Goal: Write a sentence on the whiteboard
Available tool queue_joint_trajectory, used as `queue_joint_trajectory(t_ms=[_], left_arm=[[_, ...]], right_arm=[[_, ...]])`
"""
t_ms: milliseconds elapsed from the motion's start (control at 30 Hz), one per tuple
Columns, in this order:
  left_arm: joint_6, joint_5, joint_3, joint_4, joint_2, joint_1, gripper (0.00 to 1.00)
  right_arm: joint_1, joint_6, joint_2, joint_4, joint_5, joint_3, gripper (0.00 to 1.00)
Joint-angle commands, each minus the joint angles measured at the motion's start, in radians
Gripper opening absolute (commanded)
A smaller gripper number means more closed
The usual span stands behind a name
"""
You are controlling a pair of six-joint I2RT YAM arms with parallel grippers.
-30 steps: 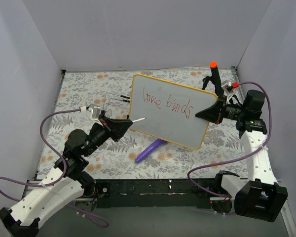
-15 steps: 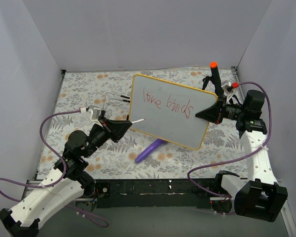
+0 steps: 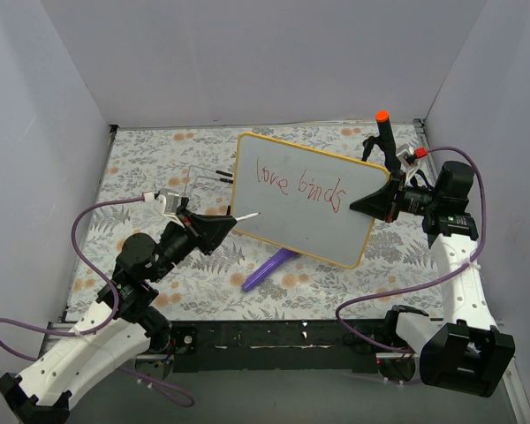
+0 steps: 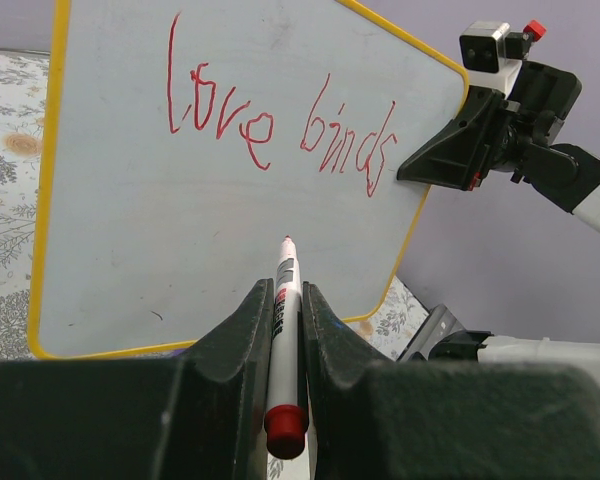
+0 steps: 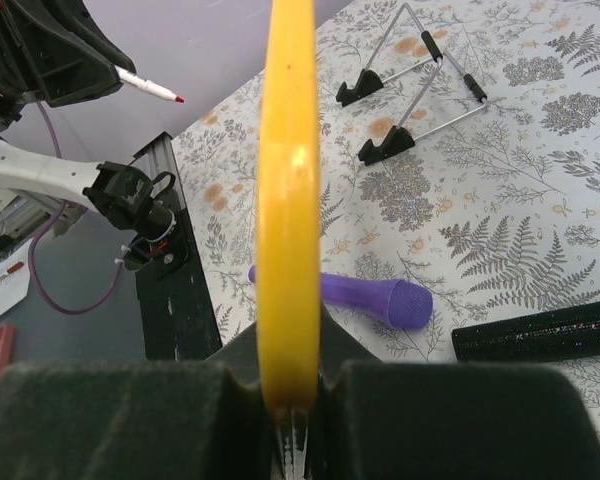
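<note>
The whiteboard (image 3: 291,221), white with a yellow frame, is held tilted above the table. Its face (image 4: 230,220) bears the sentence (image 3: 300,184) in red cursive, "love binds" (image 4: 280,125). My right gripper (image 3: 360,205) is shut on the board's right edge; the wrist view shows the yellow frame (image 5: 288,200) edge-on between the jaws. My left gripper (image 3: 228,221) is shut on a white marker (image 4: 283,330) with a red end. Its tip (image 3: 258,212) points at the board's lower left area, clearly off the surface; there is no contact.
A purple cylindrical object (image 3: 269,269) lies on the floral table cover under the board, also in the right wrist view (image 5: 365,295). A wire stand (image 3: 203,177) with black feet (image 5: 380,145) sits at back left. A black strip (image 5: 540,330) lies nearby. An orange-tipped post (image 3: 382,128) stands behind the right arm.
</note>
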Motion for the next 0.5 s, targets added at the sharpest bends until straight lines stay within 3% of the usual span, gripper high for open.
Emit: queue_joint_trajectory(t_ms=[0, 467], left_arm=[[-0.003, -0.002, -0.004, 0.008, -0.001, 0.006, 0.0], [-0.008, 0.004, -0.007, 0.02, 0.01, 0.006, 0.0]], right_arm=[[-0.008, 0.002, -0.031, 0.053, -0.07, 0.005, 0.01], [-0.008, 0.0, -0.031, 0.053, -0.073, 0.005, 0.01]])
